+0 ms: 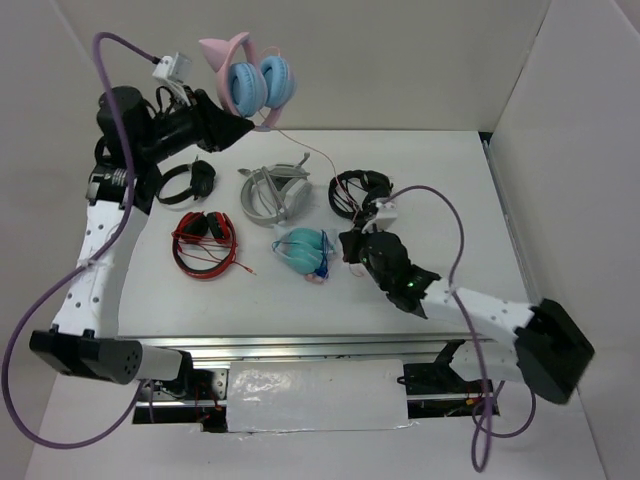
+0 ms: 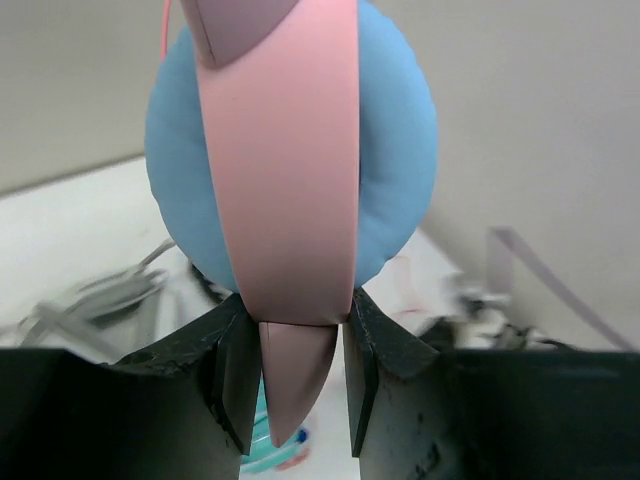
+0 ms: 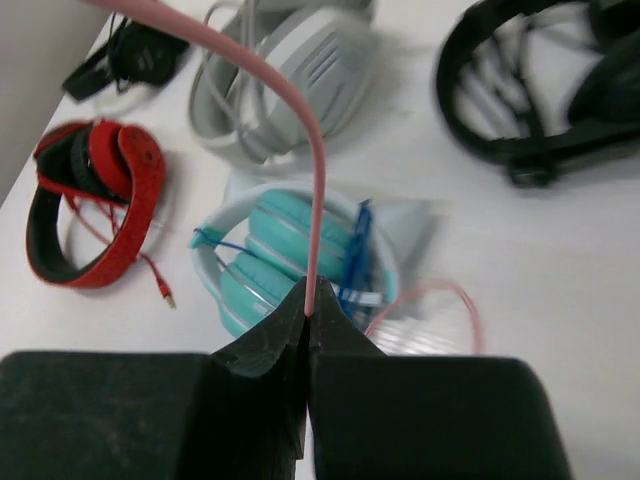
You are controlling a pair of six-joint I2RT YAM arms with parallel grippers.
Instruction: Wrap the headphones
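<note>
The headphones (image 1: 256, 82) have a pink headband with cat ears and light blue ear cups. They hang in the air above the far left of the table. My left gripper (image 1: 243, 126) is shut on the pink headband (image 2: 290, 180), with a blue ear cup (image 2: 400, 170) behind the band. The thin pink cable (image 1: 312, 150) runs down from the headphones toward the middle of the table. My right gripper (image 1: 352, 246) sits low over the table next to the teal pair. It is shut on the cable (image 3: 316, 180), which rises straight out of the pinched fingertips (image 3: 308, 300).
On the table lie a grey pair (image 1: 275, 195), a black pair (image 1: 360, 190), a red pair (image 1: 205, 240), a small black pair (image 1: 190, 183) and a wrapped teal pair (image 1: 303, 250). The teal pair (image 3: 290, 265) lies just beyond my right fingers. White walls stand at the back and right.
</note>
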